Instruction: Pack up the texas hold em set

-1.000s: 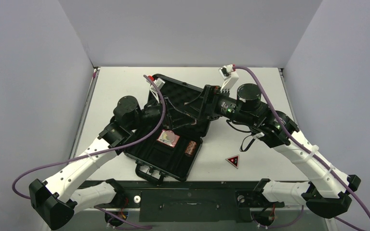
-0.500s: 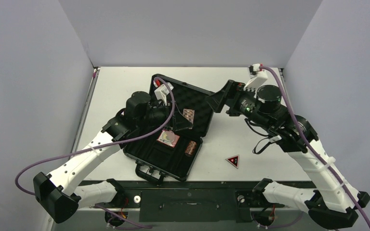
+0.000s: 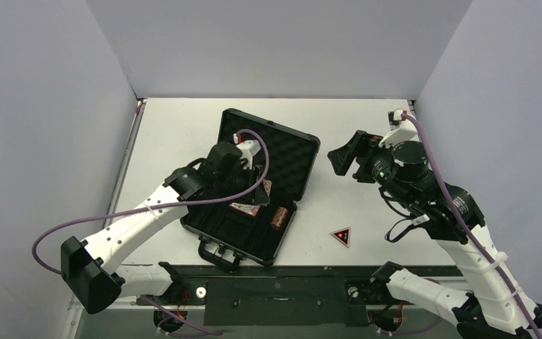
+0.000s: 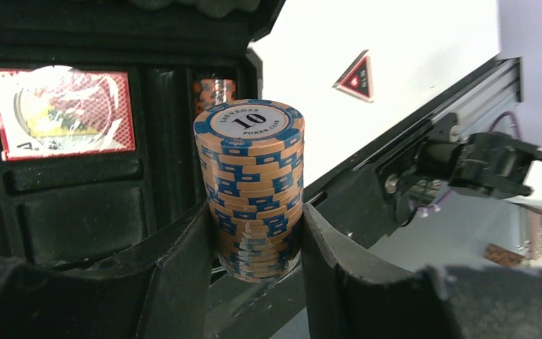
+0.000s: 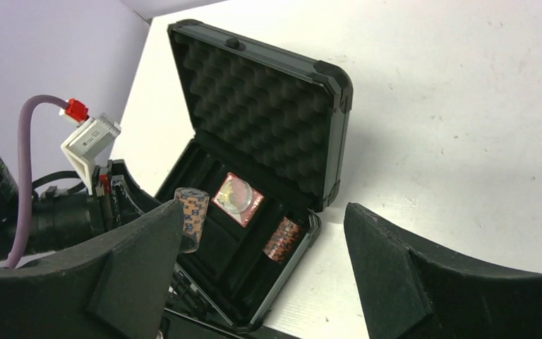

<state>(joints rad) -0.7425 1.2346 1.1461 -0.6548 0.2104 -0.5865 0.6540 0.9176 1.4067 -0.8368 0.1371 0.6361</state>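
Observation:
The black case (image 3: 293, 145) lies open mid-table, its foam lid (image 5: 261, 106) standing up. In the base (image 3: 215, 226) sit a pink card box (image 3: 245, 207) (image 4: 60, 113) (image 5: 238, 198) and one chip roll (image 3: 279, 217) (image 5: 282, 240) (image 4: 215, 90). My left gripper (image 3: 260, 188) (image 4: 255, 208) is shut on a second chip roll (image 4: 250, 176) (image 5: 190, 210), held upright over the base. Off to the right of the lid, the right gripper (image 3: 344, 157) (image 5: 261, 212) hangs open and holds nothing. The red-black triangle (image 3: 341, 236) (image 4: 356, 76) lies on the table right of the case.
The case handle (image 3: 215, 252) and latches point at the table's near edge. A black metal rail (image 3: 275, 296) runs along that edge between the arm bases. White table (image 3: 367, 212) shows to the right of the case; grey walls close three sides.
The right gripper has pulled back to the right, away from the lid, which now stands open by itself. The left gripper has carried its chip roll down toward the base.

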